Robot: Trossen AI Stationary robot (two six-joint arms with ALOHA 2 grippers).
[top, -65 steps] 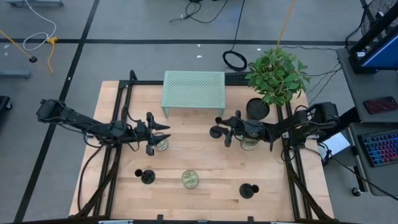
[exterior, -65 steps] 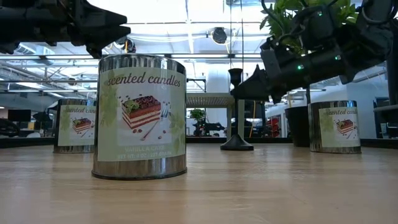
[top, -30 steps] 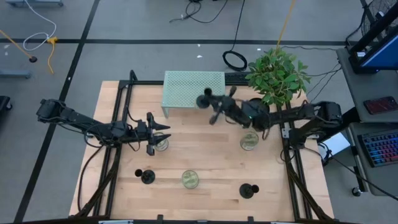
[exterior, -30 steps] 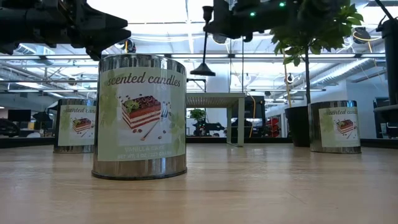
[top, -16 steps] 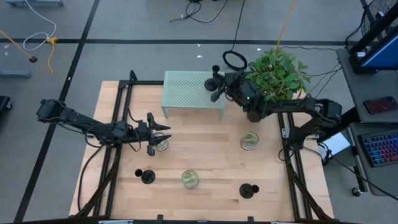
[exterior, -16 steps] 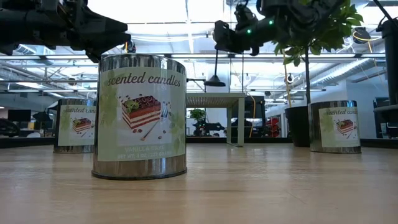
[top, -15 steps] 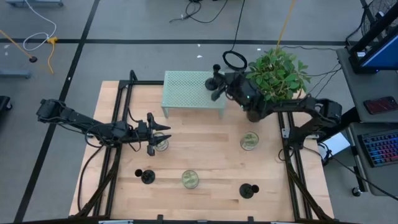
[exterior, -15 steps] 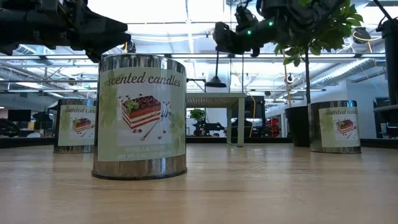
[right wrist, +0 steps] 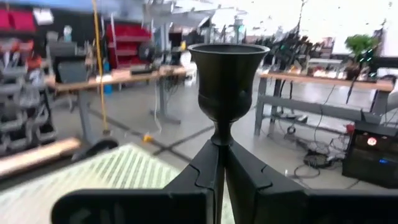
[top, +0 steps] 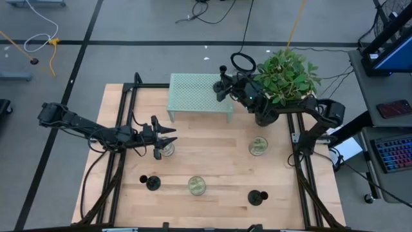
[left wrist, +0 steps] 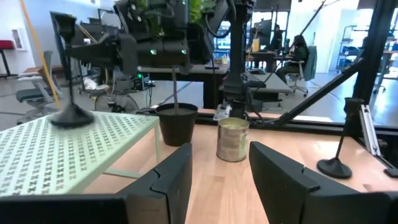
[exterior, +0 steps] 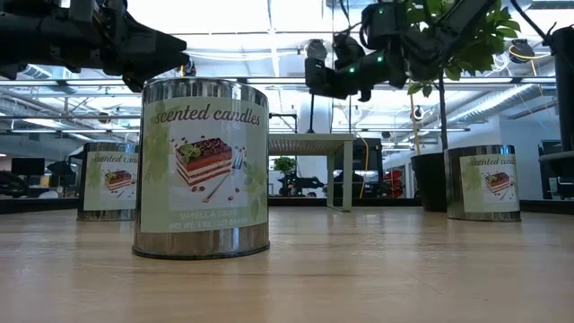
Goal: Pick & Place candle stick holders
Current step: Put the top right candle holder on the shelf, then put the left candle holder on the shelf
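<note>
— Candle stick holder (right wrist: pixel 227 81): where is it held?
— Its thin stem is pinched by the right gripper (top: pixel 226 86) over the green perforated rack's (top: pixel 199 92) right end, carried up from the table; placing seems near.
— And the left gripper (top: pixel 166 136)?
— Spread beside a shiny tin (top: pixel 167 149); two matte black holders (top: pixel 152 183) are left near the table's (top: pixel 219 161) front edge.

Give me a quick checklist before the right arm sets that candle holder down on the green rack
1. Grip: right gripper shut on the candle stick holder stem. Ok.
2. Holder upright: stem vertical in the left wrist view. Ok.
3. Position: holder over the right end of the green perforated rack. Ok.
4. Base touching the rack: cannot tell.
5. Left gripper out of the way: open, waiting by a candle tin, near the rack's front left corner. Ok.
6. Plant leaves close beside the right arm. Cannot tell if they brush it.
</note>
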